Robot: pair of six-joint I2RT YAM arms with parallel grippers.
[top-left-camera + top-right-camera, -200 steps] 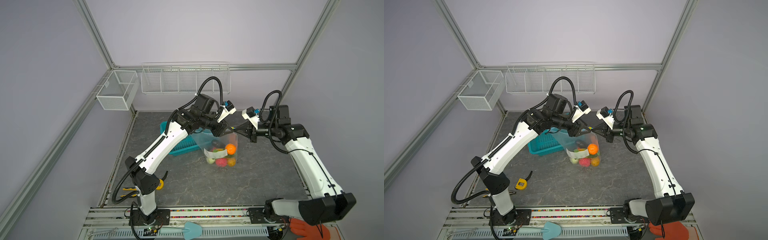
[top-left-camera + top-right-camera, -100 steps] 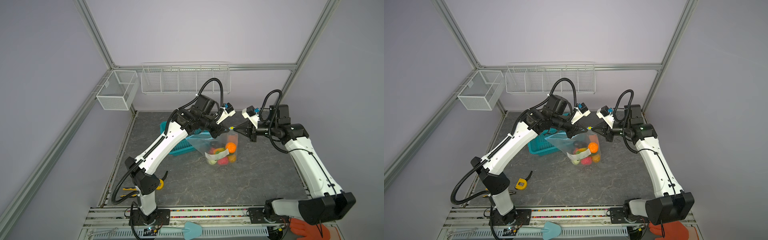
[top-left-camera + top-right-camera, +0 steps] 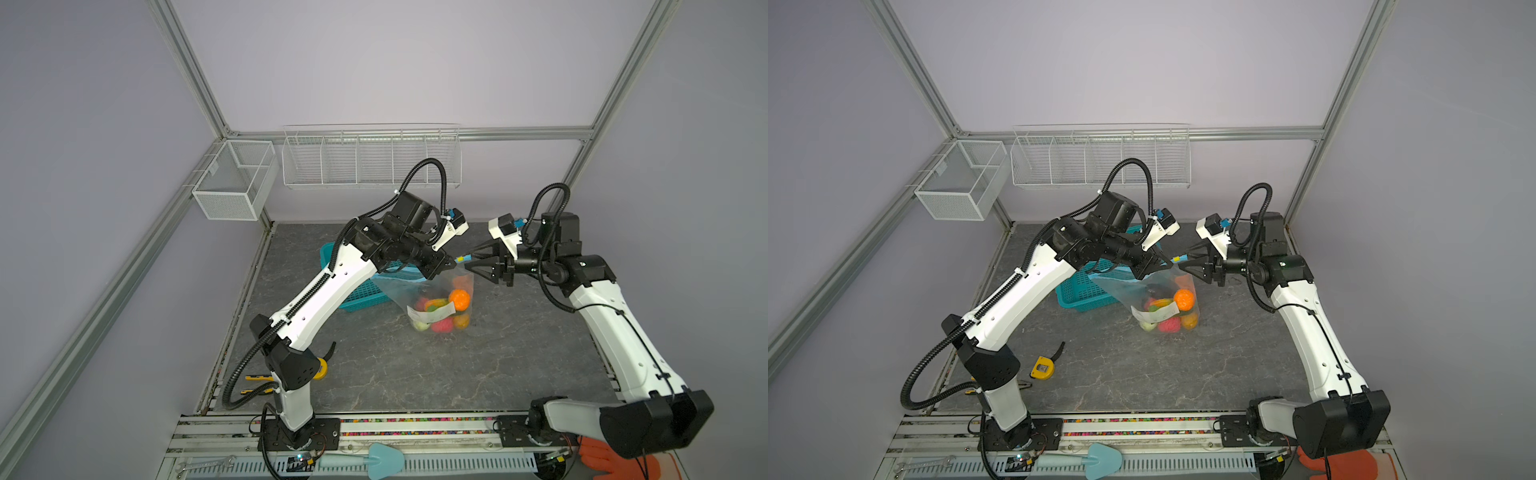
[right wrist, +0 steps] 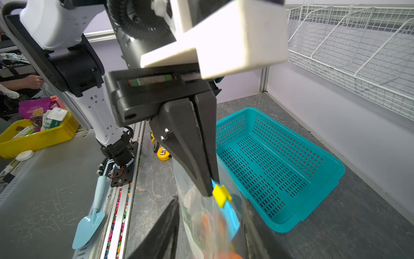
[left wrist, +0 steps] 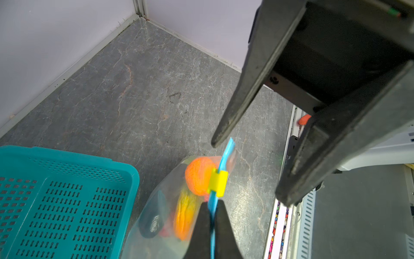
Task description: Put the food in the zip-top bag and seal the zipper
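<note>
While the left gripper is clamped on the zipper just behind its yellow slider, the right gripper sits at its 3 o'clock in both top views, jaws apart around the strip's free end. The zip-top bag hangs from that clamp toward 6 o'clock, with the food inside. Teal basket at the bag's 9 o'clock.

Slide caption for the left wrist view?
Bagged food: left claw pinches the blue zipper beside its yellow slider; right claw open close by.
</note>
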